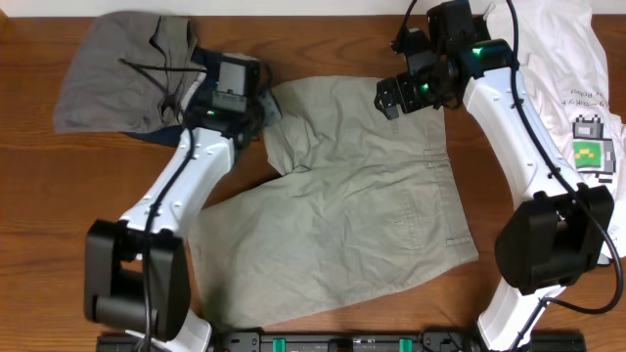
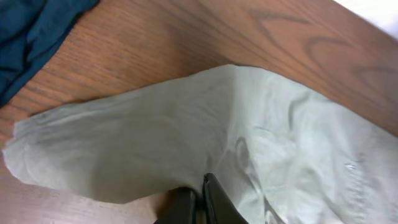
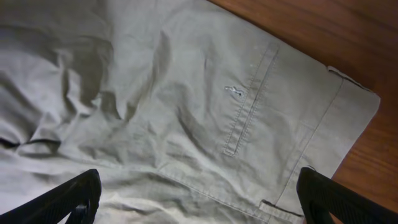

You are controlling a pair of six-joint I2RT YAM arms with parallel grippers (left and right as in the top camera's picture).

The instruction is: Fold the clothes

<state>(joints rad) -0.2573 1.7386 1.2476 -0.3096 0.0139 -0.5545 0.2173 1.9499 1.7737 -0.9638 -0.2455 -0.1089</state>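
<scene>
Grey garment (image 1: pixel 108 73), navy piece (image 2: pixel 31 31) left of khaki shorts (image 1: pixel 362 196); white tee (image 1: pixel 567 68) opposite.

Matt woven cloth shorts (image 1: pixel 362 196); smooth wood table (image 1: pixel 39 215).

The wooden table (image 1: pixel 39 196) carries khaki shorts (image 1: pixel 362 205), a grey garment (image 1: pixel 108 78) and a white tee (image 1: pixel 577 68).

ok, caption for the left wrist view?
Left tool pinching the khaki shorts on the wood table; navy garment upper left.
</scene>
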